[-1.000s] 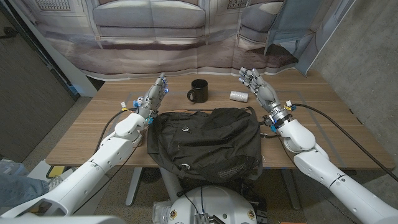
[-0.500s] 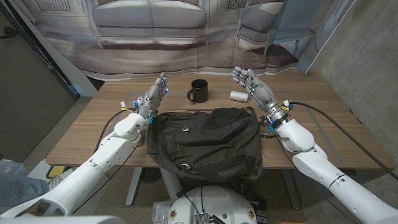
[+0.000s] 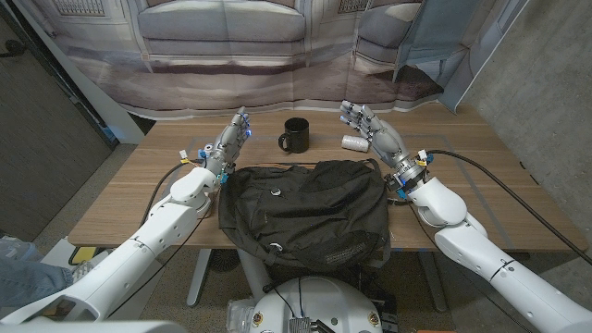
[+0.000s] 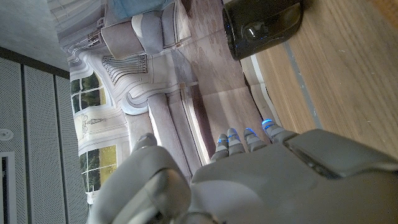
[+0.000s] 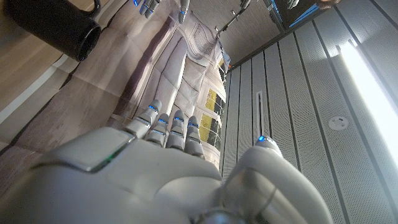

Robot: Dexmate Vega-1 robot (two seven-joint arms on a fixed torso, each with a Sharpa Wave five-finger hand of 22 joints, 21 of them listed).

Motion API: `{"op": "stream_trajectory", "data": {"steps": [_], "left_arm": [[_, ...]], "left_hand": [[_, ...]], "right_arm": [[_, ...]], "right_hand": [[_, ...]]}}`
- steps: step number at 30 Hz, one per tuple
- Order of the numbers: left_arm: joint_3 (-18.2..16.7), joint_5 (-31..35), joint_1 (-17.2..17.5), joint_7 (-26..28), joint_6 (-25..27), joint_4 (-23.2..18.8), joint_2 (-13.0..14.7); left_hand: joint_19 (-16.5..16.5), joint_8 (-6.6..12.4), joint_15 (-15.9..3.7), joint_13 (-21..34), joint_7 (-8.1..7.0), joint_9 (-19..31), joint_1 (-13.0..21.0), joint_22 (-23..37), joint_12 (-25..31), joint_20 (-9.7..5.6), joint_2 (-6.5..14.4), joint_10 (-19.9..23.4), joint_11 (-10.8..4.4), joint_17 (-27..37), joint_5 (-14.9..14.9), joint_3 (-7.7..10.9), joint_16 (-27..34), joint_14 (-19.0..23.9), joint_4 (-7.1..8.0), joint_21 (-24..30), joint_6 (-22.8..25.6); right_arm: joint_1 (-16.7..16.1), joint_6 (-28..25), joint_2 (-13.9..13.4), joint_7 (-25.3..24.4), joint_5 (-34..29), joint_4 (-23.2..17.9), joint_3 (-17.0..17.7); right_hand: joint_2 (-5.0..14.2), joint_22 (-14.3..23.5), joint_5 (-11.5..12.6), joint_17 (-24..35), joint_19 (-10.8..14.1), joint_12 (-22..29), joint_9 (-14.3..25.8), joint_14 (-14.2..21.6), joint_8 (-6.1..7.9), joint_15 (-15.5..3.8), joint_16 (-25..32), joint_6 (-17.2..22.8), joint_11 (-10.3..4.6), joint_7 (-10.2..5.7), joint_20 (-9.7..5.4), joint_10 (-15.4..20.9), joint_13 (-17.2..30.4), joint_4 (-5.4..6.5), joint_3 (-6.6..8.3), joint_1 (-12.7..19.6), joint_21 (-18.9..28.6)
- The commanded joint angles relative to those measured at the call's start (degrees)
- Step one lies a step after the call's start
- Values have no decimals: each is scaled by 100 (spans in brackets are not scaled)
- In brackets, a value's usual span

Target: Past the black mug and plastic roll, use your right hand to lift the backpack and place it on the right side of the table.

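Head view: backpack [image 3: 307, 215] slumped at the near middle of the table [image 3: 490, 199], with the right hand [image 3: 374, 137] hovering released over its far right corner, fingers apart, nothing held. Probably best to drop down onto the top edge and grab a good fold before swinging right. Farther back: left hand [image 3: 228, 143] also loose and empty, then black mug [image 3: 295, 135] and plastic roll [image 3: 354, 143] just beyond, so keep the lift low-ish and clear of that roll.

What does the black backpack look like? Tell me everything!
The backpack is black, soft and floppy, like cloth. It lies flat in the middle of the wooden table, with its near edge hanging over the table's front edge. It has folds, seams and two small round light spots. Neither hand holds it.
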Motion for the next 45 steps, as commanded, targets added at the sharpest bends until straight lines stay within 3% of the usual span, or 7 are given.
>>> {"op": "stream_trajectory", "data": {"steps": [1, 34, 45], "left_arm": [[5, 47, 32, 79, 22, -105, 21], [-114, -18, 294, 57, -61, -334, 155], [-91, -79, 288, -6, -127, -254, 66]], "left_hand": [[-56, 21, 12, 33, 21, 10, 35, 29, 3, -105, 15, 11, 0, 19, 42, -34, 20, -1, 9, -7, 30], [-49, 3, 29, 34, 49, 11, 53, 29, -16, -83, 35, 5, 26, 19, 47, -84, 15, 12, 7, -5, 37], [-63, -3, 25, 34, 53, 11, 62, 29, -20, -79, 40, 6, 16, 19, 49, -100, 11, 6, 4, -10, 32]], "right_arm": [[-89, 155, -35, -124, -358, -128, 27], [-266, 253, -73, -416, -1215, -413, 34], [-375, 211, -90, -569, -1576, -571, 75]], "right_hand": [[-2, 28, -19, 24, 50, 10, 24, 34, -30, -19, -14, 34, -10, -17, -212, 38, 12, -18, 2, 51, -18], [2, 28, -21, 25, 94, -11, 25, 76, -48, -29, -19, 45, -29, -26, -204, 65, 13, -43, -17, 80, -37], [4, 28, -19, 25, 102, -19, 26, 79, -53, -24, -23, 45, -43, -35, -200, 66, 14, -50, -21, 90, -44]]}}
